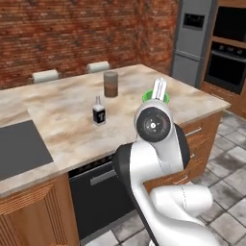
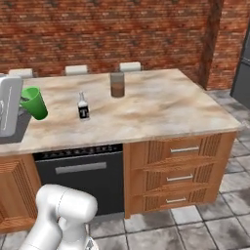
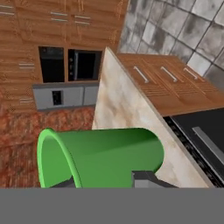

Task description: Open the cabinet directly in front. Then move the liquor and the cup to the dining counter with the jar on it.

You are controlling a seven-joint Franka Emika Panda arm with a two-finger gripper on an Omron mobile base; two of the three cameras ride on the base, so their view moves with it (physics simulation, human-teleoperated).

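A red brick wall (image 2: 107, 34) runs behind three pale stools (image 2: 76, 70). Grey stone floor tiles (image 2: 195, 229) lie below wooden drawers (image 2: 178, 171) with silver handles and a black dishwasher (image 2: 80, 180). A steel fridge (image 1: 191, 41) stands beside built-in black ovens (image 1: 228, 65).

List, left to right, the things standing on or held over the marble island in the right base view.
gripper holding the cup → liquor → jar
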